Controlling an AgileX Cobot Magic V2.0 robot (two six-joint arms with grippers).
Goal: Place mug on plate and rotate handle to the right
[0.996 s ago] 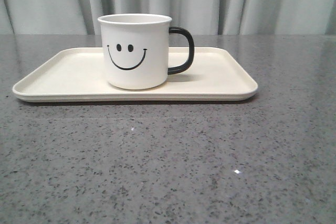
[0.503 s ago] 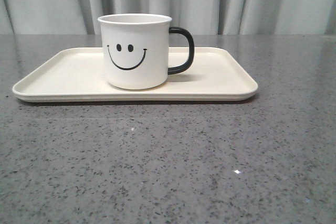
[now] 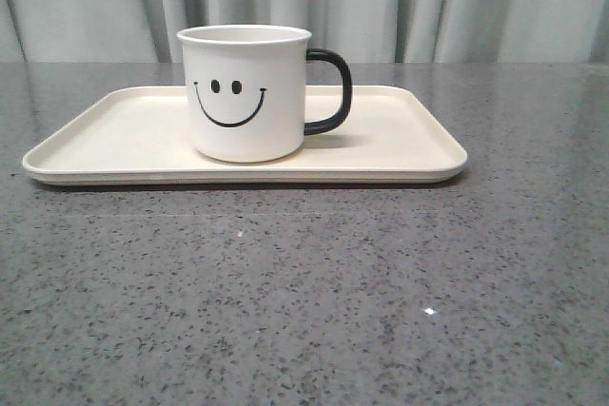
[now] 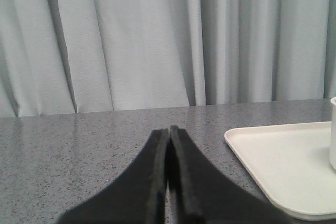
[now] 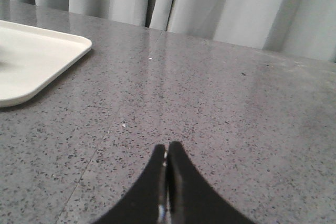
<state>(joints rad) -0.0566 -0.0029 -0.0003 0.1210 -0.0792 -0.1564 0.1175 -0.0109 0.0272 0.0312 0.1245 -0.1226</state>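
You see a table (image 3: 304, 292) that looks like grey stone with tiny black and white specks. It is smooth and a bit shiny, with small bright glints. The plate (image 3: 400, 145) looks like cream plastic, smooth and matt. The mug (image 3: 245, 92) is white and smooth with a soft shine. Its handle (image 3: 335, 92) is black and glossy. Behind hangs a curtain (image 3: 381, 2) of pale grey cloth in soft folds. The left gripper (image 4: 169, 145) and right gripper (image 5: 167, 156) look like dull black plastic or rubber.
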